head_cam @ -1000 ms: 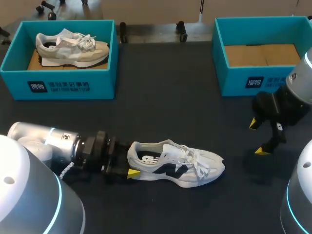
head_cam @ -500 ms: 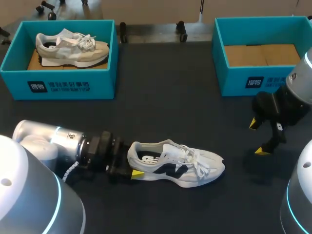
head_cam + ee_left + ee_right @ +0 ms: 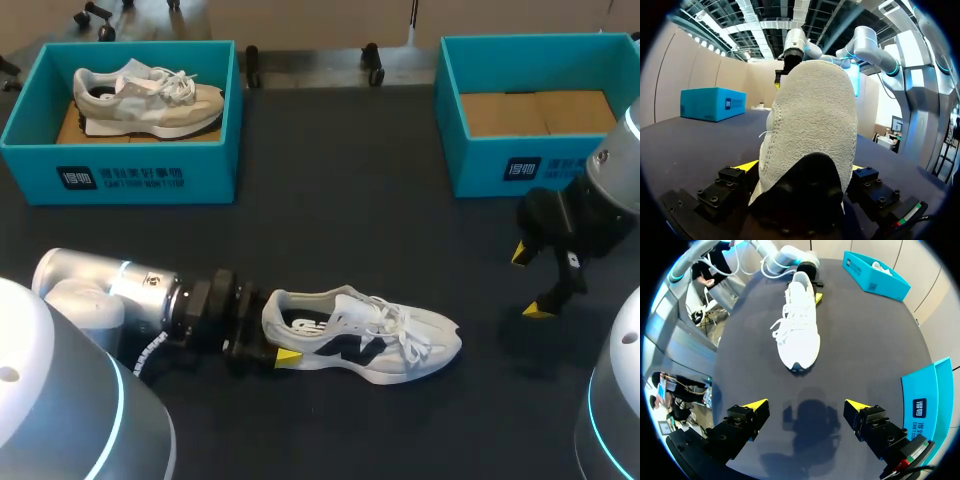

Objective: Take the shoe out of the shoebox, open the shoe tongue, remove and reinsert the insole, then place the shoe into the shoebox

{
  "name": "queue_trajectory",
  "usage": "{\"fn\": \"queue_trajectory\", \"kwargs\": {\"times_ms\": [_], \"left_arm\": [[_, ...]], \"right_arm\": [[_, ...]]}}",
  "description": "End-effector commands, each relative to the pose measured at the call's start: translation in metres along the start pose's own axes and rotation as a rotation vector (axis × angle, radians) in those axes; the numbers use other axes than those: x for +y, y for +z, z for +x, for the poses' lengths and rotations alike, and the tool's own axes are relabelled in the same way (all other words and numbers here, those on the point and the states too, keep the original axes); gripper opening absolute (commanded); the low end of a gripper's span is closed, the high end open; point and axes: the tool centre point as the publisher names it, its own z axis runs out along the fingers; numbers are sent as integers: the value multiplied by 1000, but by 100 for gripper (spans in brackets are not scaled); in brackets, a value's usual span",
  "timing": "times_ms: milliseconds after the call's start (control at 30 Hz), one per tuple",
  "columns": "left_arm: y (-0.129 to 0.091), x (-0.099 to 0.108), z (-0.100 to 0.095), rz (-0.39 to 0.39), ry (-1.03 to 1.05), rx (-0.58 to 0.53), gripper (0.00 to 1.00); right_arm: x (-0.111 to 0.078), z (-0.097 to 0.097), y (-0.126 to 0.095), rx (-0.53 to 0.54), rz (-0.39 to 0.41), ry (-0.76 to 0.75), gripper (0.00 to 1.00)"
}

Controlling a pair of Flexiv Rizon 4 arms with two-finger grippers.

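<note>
Shoe (image 3: 812, 115) heel sits inside left end effector (image 3: 802, 167); right end effector (image 3: 807, 405) well apart.

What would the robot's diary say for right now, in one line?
left gripper: open, straddling heel of white shoe | right gripper: open, empty | white shoe: on table

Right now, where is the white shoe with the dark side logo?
Head view: the shoe sits on its sole on the table, front middle, heel at the left gripper, toe toward the right gripper.
</note>
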Motion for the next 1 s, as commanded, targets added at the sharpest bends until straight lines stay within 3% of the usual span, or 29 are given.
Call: {"fn": "queue_trajectory", "kwargs": {"times_ms": [33,167,200,233,267,300,1000], "left_arm": [[7,2,0,1,-6,-16,100],[6,2,-1,3,-7,-18,100],[6,1,-2,5,-7,-20,93],[5,1,-2,7,-6,-21,49],[5,0,-2,9,-6,-22,18],[5,0,-2,10,-5,-24,0],[0,4,0,1,-13,-29,0]], "right_arm": [[0,1,1,-2,2,1,100],[0,1,1,-2,2,1,100],[0,1,1,-2,2,1,100],[0,1,1,-2,2,1,100],[0,1,1,-2,2,1,100],[0,1,1,-2,2,1,100],[0,1,1,-2,2,1,100]]}}
